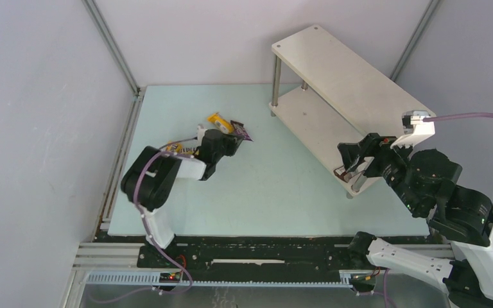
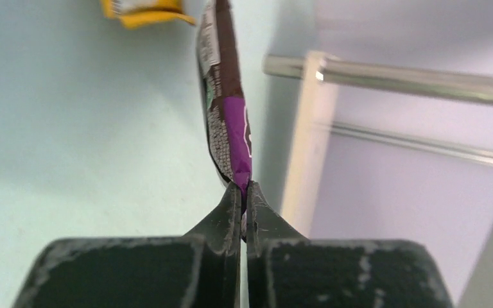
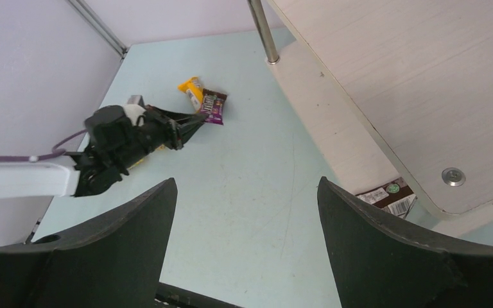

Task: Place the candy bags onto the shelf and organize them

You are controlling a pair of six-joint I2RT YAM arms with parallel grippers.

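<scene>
My left gripper [image 1: 233, 142] is shut on the edge of the purple candy bag [image 1: 242, 132], which shows edge-on in the left wrist view [image 2: 231, 128] between the closed fingertips. A yellow candy bag [image 1: 219, 122] lies on the table right behind it. More yellow bags [image 1: 173, 149] peek out from under the left arm. My right gripper [image 1: 352, 160] is open and empty by the near end of the white shelf [image 1: 353, 77]. A dark brown candy bag [image 3: 388, 196] lies on the lower board at that end.
The shelf stands at the back right, with silver legs [image 1: 275, 80]. The enclosure walls and a corner post [image 1: 112, 45] close in the left and back. The left arm body [image 1: 160, 176] lies over the table's left side.
</scene>
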